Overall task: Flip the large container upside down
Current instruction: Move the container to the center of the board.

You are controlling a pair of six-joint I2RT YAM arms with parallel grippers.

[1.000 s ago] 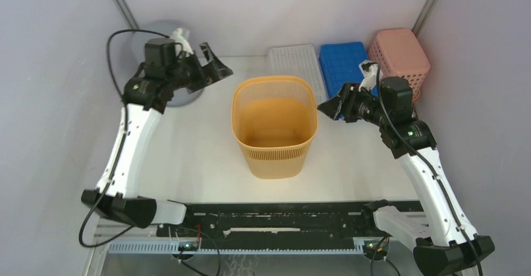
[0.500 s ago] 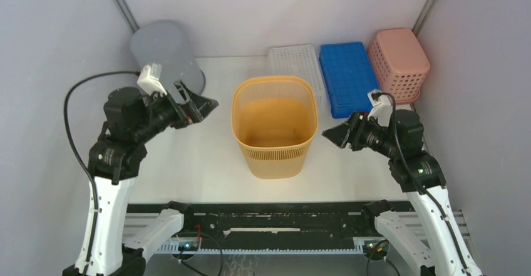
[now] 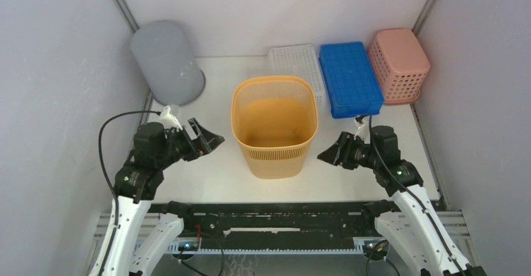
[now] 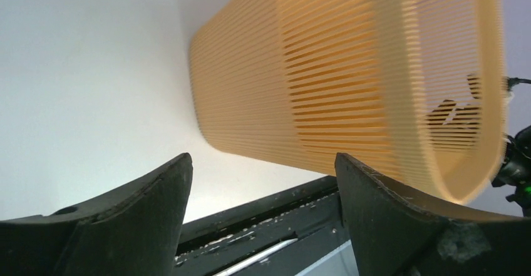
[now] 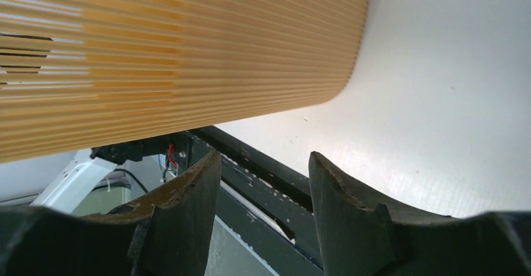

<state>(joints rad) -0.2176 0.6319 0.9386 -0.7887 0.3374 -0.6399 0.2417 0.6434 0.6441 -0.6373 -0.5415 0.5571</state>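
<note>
I see the orange container (image 3: pixel 275 158) upright between my left tool (image 3: pixel 210 146) and right tool (image 3: pixel 327 156), both gaping, empty, about equally near.

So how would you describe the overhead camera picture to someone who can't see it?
An orange slatted basket stands upright, mouth up, in the middle of a white table. The left gripper and right gripper sit open on either side of it, touching nothing. Behind stand a grey bin, white tray, blue crate and pink basket.
</note>
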